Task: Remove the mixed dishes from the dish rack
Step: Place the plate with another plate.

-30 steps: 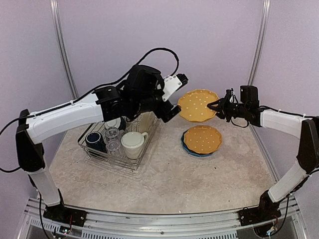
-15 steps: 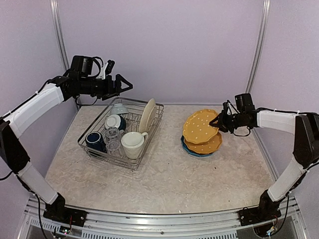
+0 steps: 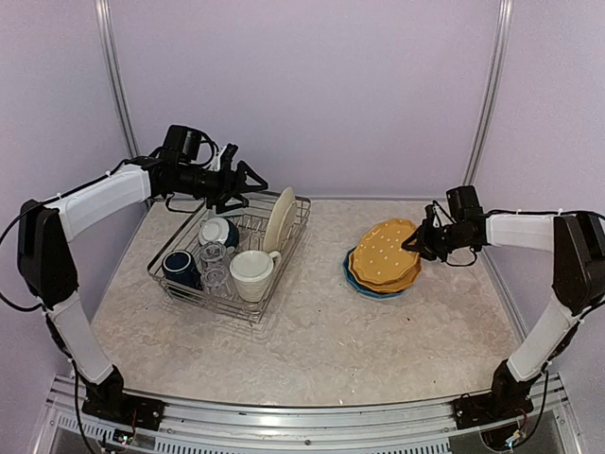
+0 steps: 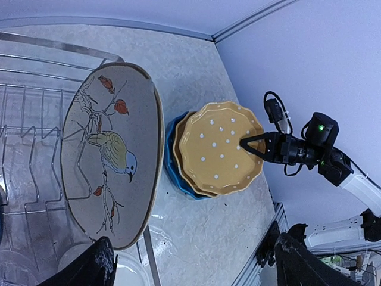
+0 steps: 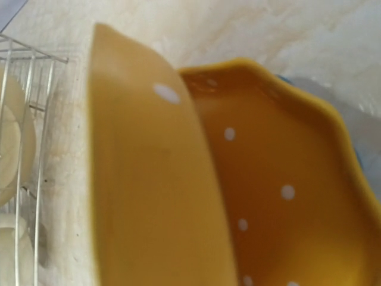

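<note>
The right gripper (image 3: 417,240) is clamped on the right rim of the upper yellow dotted plate (image 3: 383,248), one finger above the rim and one below. That plate hangs tilted: its gripped side is raised, while its left side dips toward the lower yellow dotted plate (image 5: 286,190). Whether the two plates touch there cannot be told. The lower one lies flat on the blue plate (image 4: 171,161), and this stack sits right of the middle of the surface, nearer its far edge. The left gripper (image 3: 253,192) hovers over the far end of the dish rack (image 3: 198,301) with its fingers (image 4: 92,268) spread wide, nothing between them and nothing touched. The rack stands on the left half of the surface. In it, the cream floral plate (image 4: 110,161) stands on edge along the right side, just beyond the spread fingers. The large cream mug (image 3: 250,274), clear glasses (image 3: 214,265) and navy mug (image 3: 180,267) sit toward the rack's near end.
</note>
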You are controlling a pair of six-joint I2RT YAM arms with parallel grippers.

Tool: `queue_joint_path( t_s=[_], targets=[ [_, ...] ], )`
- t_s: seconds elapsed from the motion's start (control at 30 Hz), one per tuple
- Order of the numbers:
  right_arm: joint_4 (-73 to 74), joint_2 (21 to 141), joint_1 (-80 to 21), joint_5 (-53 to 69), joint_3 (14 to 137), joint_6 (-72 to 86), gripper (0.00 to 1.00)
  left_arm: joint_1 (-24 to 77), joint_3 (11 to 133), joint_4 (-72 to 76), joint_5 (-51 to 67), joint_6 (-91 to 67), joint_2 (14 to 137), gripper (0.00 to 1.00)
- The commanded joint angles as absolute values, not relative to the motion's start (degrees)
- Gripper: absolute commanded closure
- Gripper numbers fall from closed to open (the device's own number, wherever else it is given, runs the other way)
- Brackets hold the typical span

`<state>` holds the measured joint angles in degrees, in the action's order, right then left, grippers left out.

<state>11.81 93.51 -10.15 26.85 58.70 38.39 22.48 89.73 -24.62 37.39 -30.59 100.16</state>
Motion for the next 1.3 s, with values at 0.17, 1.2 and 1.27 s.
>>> queue_joint_path(
  t_s=[0.17, 1.2, 1.27],
  targets=[
    [0.10, 96.85, -10.26, 34.64, 55.80, 42.10, 0.95, 21.73, 93.14, -21.42, 40.84, -32.49, 105.02, 0.26],
    [30.07, 87.83, -11.79, 11.55, 69.15, 21.07, 0.13, 27.62, 99.75, -31.04, 32.42, -24.21, 113.03, 0.57],
    [29.82, 87.57, -12.39, 11.79, 69.64, 21.31, 0.13, 28.06, 101.22, -32.27, 31.56, -24.04, 114.07, 0.57]
  ],
)
